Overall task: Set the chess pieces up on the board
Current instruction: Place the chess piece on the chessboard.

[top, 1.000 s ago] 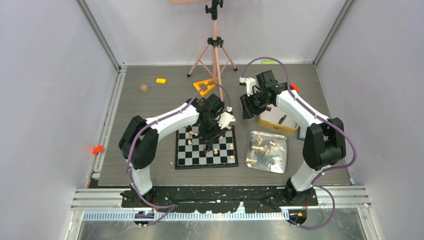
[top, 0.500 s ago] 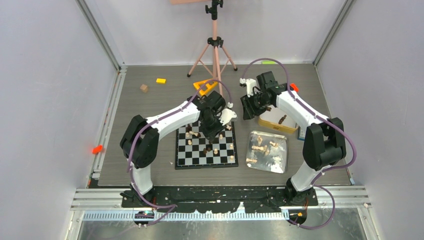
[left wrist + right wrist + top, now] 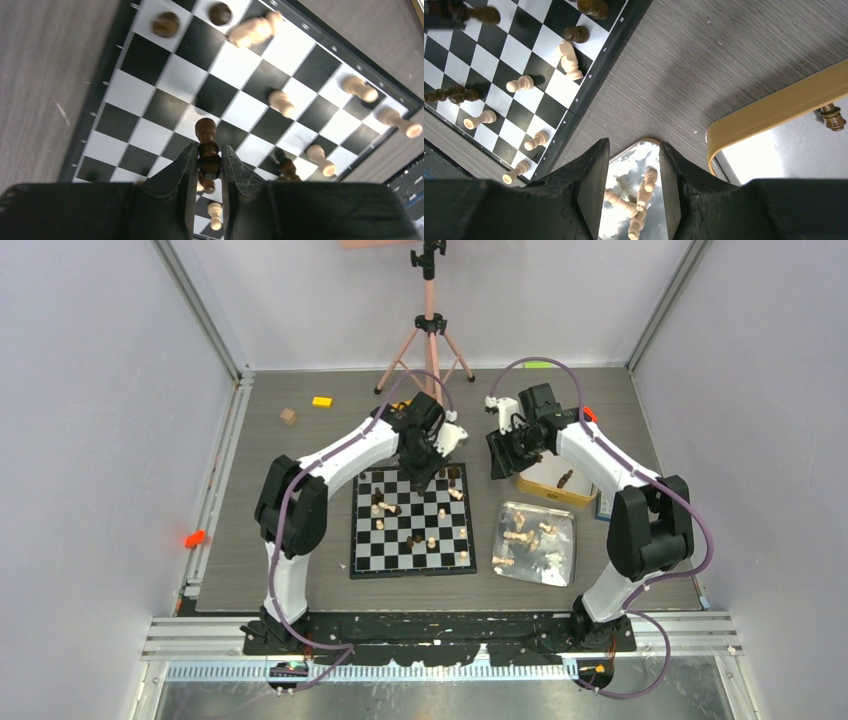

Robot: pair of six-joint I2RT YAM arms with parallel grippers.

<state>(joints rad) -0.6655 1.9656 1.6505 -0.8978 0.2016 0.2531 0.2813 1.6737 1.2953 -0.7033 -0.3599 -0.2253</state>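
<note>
1. Worktop [image 3: 328, 609] of grey, wood-grained laminate carries everything else.
2. Two white-and-black arms with purple cables reach over it. The left arm [image 3: 345, 452] bends over the far edge of the board [image 3: 362, 562], and the right arm [image 3: 600, 455] hangs over a bare strip of worktop to the board's right.
3. That board is a flat, glossy square of black and white checks with a thin black border, lying near the middle of the worktop.
4. Just right of it lies the silver tray [image 3: 567, 530], mirror-bright with rounded corners. It holds a loose scatter of light tan men lying on their sides.
5. Beyond the tray sits the gold-rimmed tin [image 3: 774, 106], white inside, with two dark pieces [image 3: 830, 116] in it.
6. The chess pieces [image 3: 281, 101] are small turned wooden men, light tan and dark brown. Several are scattered over the board, and one tan piece [image 3: 252, 30] lies on its side near two dark ones at the far corner.
7. The left jaws pinch a dark brown piece [image 3: 209, 160] around its middle, over the board's squares. The right jaws are spread, with nothing between them.
</note>
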